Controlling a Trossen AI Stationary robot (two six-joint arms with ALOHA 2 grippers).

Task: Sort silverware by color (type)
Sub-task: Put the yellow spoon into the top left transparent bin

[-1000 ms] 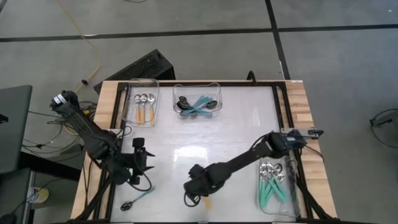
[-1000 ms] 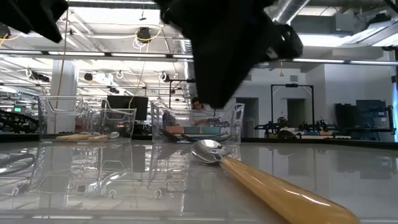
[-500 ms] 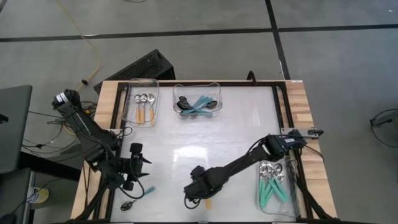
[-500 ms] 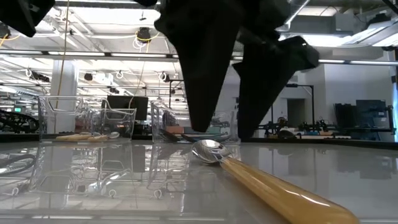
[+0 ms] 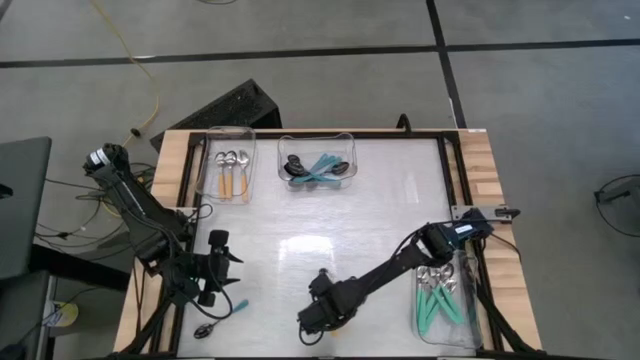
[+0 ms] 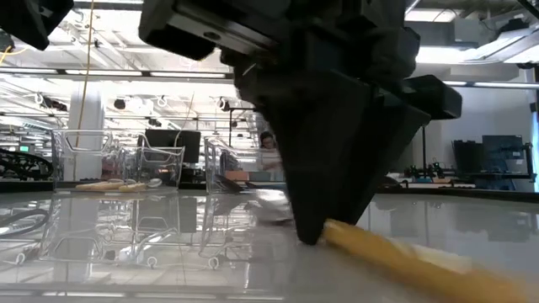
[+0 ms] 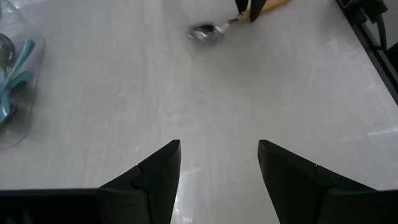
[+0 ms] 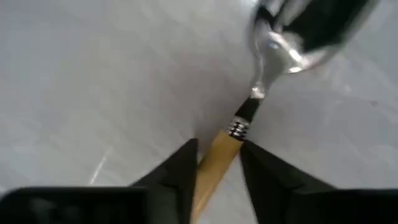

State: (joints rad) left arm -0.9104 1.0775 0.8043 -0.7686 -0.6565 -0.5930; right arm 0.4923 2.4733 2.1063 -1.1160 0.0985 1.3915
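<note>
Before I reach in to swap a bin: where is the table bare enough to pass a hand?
The table is bare in the middle, between the far bins and the right gripper. The near edge is crowded: that gripper closes around an orange-handled spoon, the left gripper hovers by a teal-handled spoon, and a bin of teal spoons fills the right corner.

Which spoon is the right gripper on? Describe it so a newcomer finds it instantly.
Start at the white table and go to its near edge, where the right gripper has its two dark fingers either side of a handle. That is the orange-handled spoon with a shiny silver bowl, lying flat on the bare tabletop. The other orange ones sit in the clear plastic bin.
</note>
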